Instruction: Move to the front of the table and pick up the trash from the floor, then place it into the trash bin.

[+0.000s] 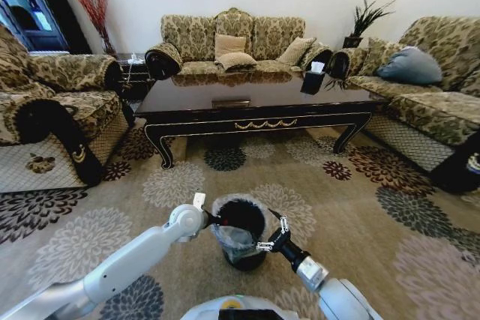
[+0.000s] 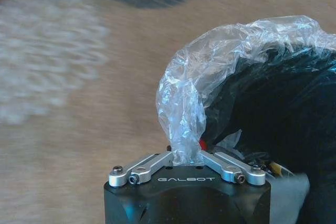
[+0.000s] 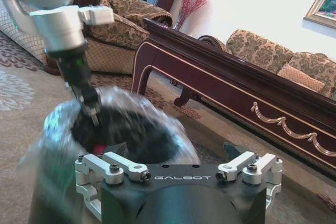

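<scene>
Trash bin is held up by the left gripper, near side of the table, between the two arms. Grey liner folded over its rim.

Left gripper is at the bin's left rim, tips reaching over the edge. From the left wrist view its fingers are drawn together at a bunched fold of the liner, pinching the plastic. A small red scrap shows right at the fingertips, just inside the rim.

Right gripper hovers at the bin's right rim, jaws spread, nothing between them. From its wrist camera, the left gripper hangs over the bin's far edge and a red speck lies inside.
</scene>
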